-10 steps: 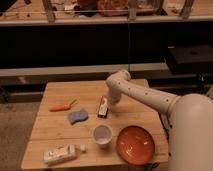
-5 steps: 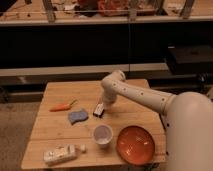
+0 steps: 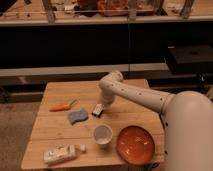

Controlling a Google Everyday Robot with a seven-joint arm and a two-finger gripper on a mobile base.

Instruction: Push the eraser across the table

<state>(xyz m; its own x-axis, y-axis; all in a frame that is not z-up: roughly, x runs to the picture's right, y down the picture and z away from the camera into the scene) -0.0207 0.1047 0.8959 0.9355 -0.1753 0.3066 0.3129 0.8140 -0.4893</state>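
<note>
Standing beside the table, I see the eraser lying a little past the middle of the wooden top, just to the right of the blue sponge and behind the white cup. Its long axis runs on a slant, from near-left to far-right in the camera view. The gripper is low over the table, at the far-right end of the eraser, touching it or almost touching; the exact contact I cannot tell. If its fingers are apart or together I also cannot tell. The one arm comes from the right side, so the eraser lies on the left and slightly nearer side of the gripper. I judge a push toward the left would send it against the sponge, with the carrot further behind.
</note>
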